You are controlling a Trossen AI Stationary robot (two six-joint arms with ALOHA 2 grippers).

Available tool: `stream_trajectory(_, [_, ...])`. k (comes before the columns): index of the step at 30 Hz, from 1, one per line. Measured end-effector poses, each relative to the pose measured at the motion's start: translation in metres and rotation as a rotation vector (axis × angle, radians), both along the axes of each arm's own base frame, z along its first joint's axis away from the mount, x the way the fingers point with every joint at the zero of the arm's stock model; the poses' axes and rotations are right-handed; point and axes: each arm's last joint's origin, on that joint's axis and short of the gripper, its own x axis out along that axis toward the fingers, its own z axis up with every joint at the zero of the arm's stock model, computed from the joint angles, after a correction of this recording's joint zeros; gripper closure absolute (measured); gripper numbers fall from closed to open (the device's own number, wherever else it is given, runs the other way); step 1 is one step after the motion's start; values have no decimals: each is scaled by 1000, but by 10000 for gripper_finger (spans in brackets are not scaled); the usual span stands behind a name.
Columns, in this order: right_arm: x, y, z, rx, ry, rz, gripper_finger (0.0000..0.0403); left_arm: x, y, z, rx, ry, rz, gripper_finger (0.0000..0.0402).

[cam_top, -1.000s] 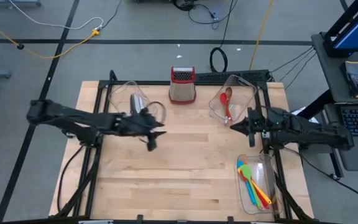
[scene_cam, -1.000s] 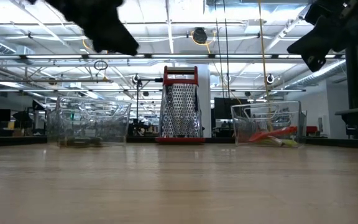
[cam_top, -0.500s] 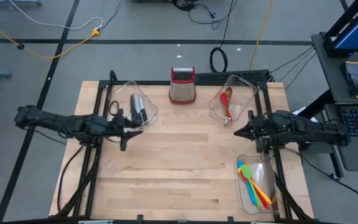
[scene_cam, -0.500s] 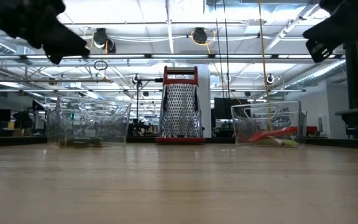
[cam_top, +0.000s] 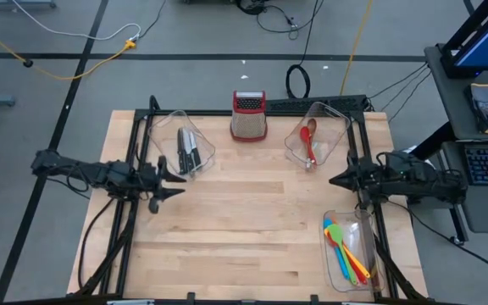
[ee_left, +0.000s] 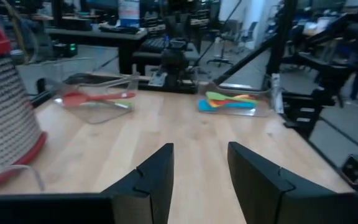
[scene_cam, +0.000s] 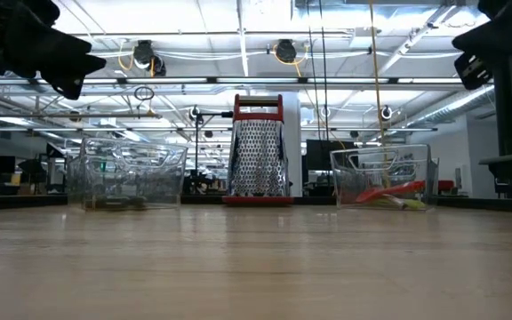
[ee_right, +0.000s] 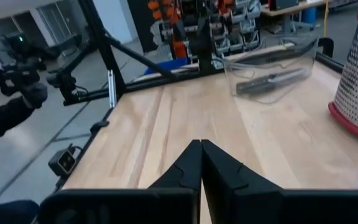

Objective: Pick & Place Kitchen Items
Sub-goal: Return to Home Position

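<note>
**Both grippers empty, every utensil already binned**

The left gripper (cam_top: 176,183) is seen with its 2 fingers (ee_left: 157,171) parted and nothing between them. The right gripper (cam_top: 335,180) is seen with its fingers pressed together, also empty.

From the left gripper, the knives (cam_top: 187,148) are found near at 1 o'clock (12 being the grater's (cam_top: 248,116) edge of the table). Their long axis runs 12 to 6 inside the top left bin (cam_top: 161,127).

From the right gripper, the red spoon (cam_top: 308,144) lies at 11 o'clock in the top right bin (cam_top: 333,119). The spatulas (cam_top: 346,250) lie at 6 o'clock in the bottom right bin (cam_top: 369,233).

No utensil is seen on the bare table (cam_top: 252,229), so only a retreat clear of the bins is judged to be needed.
</note>
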Motion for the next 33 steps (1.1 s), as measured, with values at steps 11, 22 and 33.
stream_trajectory(11, [27, 1, -39, 45, -79, 76, 403, 1, -2, -19, -12, -86, -49, 250])
stream_trajectory(22, [29, 0, -48, -98, -63, 66, 403, 1, -2, -22, 85, -81, -59, 250])
stream_trajectory(33, [35, -2, -73, -99, -8, -1, 403, 2, 2, -23, 103, -64, -17, 250])
